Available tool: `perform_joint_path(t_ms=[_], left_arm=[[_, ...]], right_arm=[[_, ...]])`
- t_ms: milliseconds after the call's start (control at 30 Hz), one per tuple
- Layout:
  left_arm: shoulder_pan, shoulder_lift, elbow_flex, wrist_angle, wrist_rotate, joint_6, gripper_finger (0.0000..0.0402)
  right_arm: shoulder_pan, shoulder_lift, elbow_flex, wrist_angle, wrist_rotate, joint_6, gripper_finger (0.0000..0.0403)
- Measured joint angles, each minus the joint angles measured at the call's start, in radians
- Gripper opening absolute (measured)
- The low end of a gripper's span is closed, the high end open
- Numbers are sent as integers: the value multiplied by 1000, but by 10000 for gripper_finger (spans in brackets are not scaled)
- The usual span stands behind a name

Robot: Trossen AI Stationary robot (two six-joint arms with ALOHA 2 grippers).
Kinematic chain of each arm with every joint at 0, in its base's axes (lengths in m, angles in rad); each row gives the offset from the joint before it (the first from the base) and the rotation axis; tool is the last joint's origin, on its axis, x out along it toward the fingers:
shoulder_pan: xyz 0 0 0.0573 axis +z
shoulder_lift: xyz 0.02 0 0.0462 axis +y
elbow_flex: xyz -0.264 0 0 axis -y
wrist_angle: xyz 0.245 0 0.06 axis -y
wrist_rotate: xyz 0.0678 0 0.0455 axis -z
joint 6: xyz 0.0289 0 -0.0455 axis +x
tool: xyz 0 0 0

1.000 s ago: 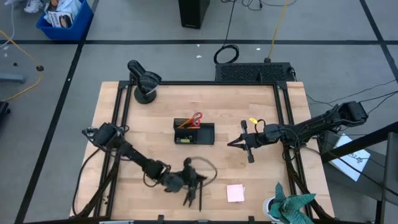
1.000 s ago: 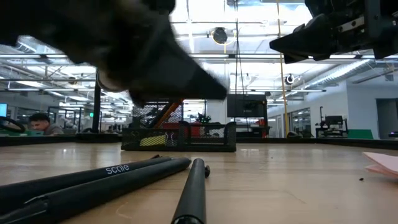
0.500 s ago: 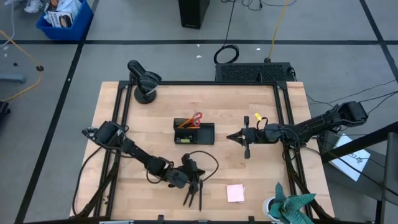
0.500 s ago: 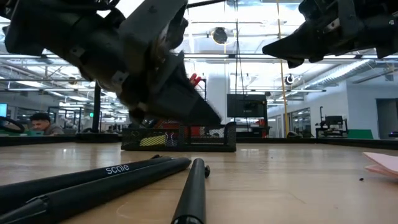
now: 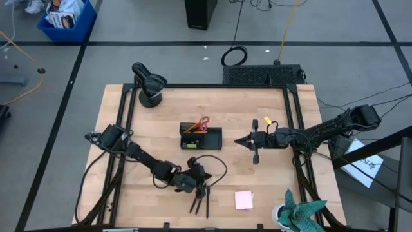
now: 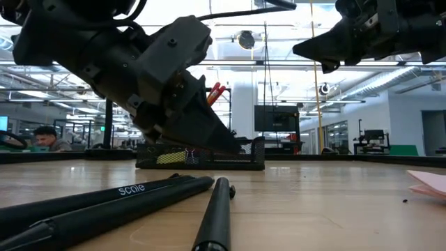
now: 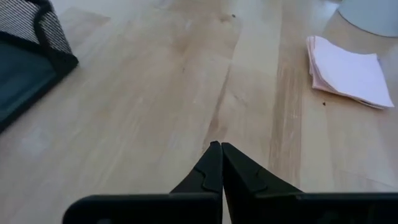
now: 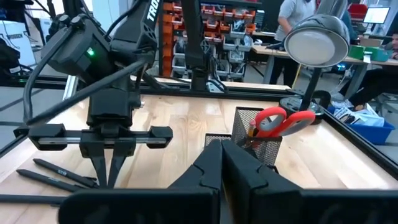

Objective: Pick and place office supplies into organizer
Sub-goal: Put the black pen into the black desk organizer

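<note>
Left hand (image 5: 201, 187) has moved a bit down and away from the thin black pens (image 5: 201, 205) since a second ago, now hanging just past their far ends, fingers pressed together on nothing. Right hand (image 5: 239, 141), also pinched closed and empty, hovers just right of the black mesh rectangular organizer (image 5: 201, 138) mid light wooden worktop (image 5: 161, 122). Square pink sticky-note pad (image 5: 243, 200) lies near the front edge.

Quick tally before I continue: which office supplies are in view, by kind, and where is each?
Black pens, loose on table: 3
Pink sticky-note pad, loose on table: 1
Red-handled scissors, in organizer: 1
Orange pencil, in organizer: 1
Total: 6
</note>
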Motion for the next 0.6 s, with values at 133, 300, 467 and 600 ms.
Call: perform_joint_path(t_ms=[133,300,467,600], left_arm=[[3,0,0,25,29,9,15],[-6,0,0,89,23,-5,4],[-78,-7,41,21,83,6,8],[-105,-10,148,-162,-20,-19,3]], right_arm=[[0,0,0,15,-2,-23,0],[0,0,0,18,-3,-80,0],[1,0,0,-24,-4,-143,0],[1,2,0,-126,-4,-213,0]])
